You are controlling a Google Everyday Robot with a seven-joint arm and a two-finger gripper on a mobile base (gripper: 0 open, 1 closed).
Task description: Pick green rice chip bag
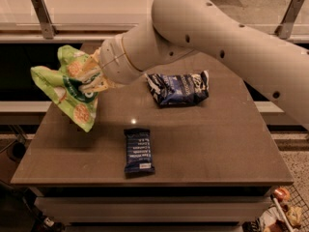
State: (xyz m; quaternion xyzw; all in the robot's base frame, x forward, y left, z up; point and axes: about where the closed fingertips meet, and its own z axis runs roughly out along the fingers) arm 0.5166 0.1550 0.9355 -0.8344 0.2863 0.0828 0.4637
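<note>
The green rice chip bag (67, 88) is a crumpled lime-green pouch with a dark green circle and rice-cake pictures. It hangs in the air above the left edge of the table, clear of the top. My gripper (91, 79) is at the end of the big white arm that reaches in from the right. Its pale fingers (94, 83) are shut on the bag's middle, by the dark circle.
A dark blue and white bag (179, 88) lies at the table's middle back. A small dark blue bar wrapper (138, 150) lies near the front. The brown table (217, 149) ends at the front and left. A rail and counter run behind.
</note>
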